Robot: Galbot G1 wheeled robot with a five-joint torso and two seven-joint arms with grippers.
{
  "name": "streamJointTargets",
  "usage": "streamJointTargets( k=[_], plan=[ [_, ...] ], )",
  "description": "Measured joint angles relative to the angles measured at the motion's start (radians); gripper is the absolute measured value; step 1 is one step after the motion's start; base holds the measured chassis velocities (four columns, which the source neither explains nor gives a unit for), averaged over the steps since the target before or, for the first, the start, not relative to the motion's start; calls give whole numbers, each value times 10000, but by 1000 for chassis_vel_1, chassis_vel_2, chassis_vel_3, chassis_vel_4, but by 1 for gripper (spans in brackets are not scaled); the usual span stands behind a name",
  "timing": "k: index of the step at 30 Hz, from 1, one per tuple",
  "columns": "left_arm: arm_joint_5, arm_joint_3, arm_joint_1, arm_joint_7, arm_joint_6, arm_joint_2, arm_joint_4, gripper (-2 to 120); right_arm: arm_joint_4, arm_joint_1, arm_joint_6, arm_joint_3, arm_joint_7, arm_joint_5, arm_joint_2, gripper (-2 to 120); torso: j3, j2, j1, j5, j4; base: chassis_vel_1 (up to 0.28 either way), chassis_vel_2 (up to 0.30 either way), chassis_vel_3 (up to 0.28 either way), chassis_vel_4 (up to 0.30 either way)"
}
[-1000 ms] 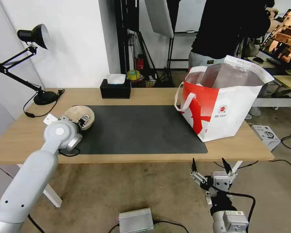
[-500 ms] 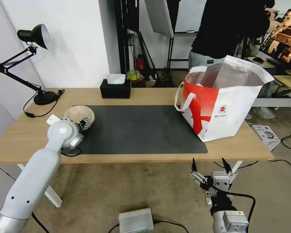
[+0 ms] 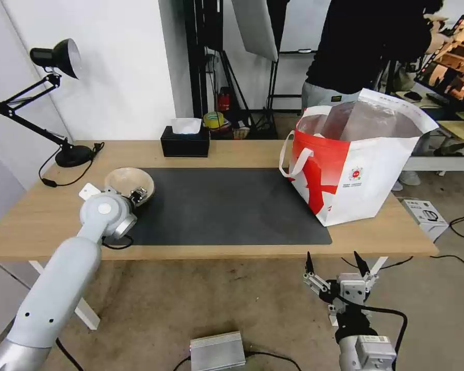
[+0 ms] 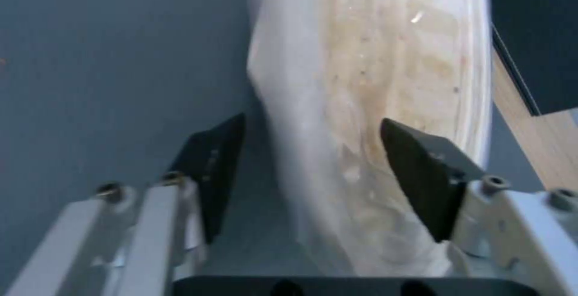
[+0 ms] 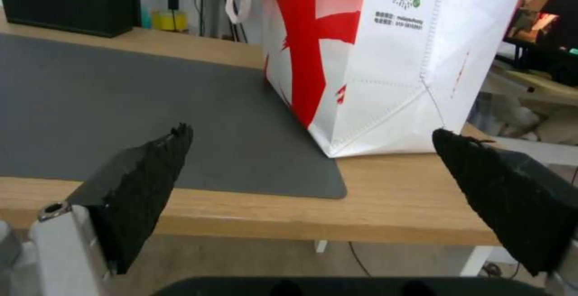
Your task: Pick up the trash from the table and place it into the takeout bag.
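Note:
A beige paper-like bowl (image 3: 129,180) is at the left end of the dark mat (image 3: 227,206) on the light-wood table (image 3: 242,150), tipped a little. My left gripper (image 3: 139,195) is closing on the bowl's near rim. In the left wrist view one finger of this gripper (image 4: 313,120) is inside the bowl (image 4: 373,61) and the other is outside its wall. The red-and-white takeout bag (image 3: 355,170) stands open at the table's right end. My right gripper (image 3: 334,264) hangs open in front of the table's front edge, facing the bag (image 5: 385,57).
A black tissue box (image 3: 185,142) sits at the table's back edge and a black desk lamp (image 3: 62,149) at the back left. A small white plate is part of my left wrist. On the floor are a grey box (image 3: 216,350) and a carton (image 3: 423,214).
My left wrist has shifted slightly to the right and farther in. The bowl has stayed where it was. The right arm has not moved.

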Motion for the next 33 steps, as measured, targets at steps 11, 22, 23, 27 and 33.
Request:
streamJointTargets(
  k=[11, 22, 23, 27, 33],
  plan=[
    [68, -122, 191, 57, -94, 142, -248, 17, 0, 0, 0, 0, 0, 0, 0, 100, 0, -1, 0, 5, -2, 0, 0, 0, 0],
    [28, -393, 882, -44, -208, 729, -1290, 0, 0, 0, 0, 0, 0, 0, 0, 100, 1, -1, 0, 3, 3, 0, 0, 0, 0],
    [-2, -445, 986, -35, -231, 827, -1467, 0, 0, 0, 0, 0, 0, 0, 0, 100, 1, -1, 0, 3, 2, 0, 0, 0, 0],
    [-271, -587, 1244, -22, -233, 1147, -2104, 0, 0, 0, 0, 0, 0, 0, 0, 100, 0, -1, 0, 4, 3, 0, 0, 0, 0],
    [-675, -670, 1169, 707, -306, 1813, -2824, 0, 0, 0, 0, 0, 0, 0, 0, 100, 0, -2, 0, 5, 3, 0, 0, 0, 0]
  ],
)
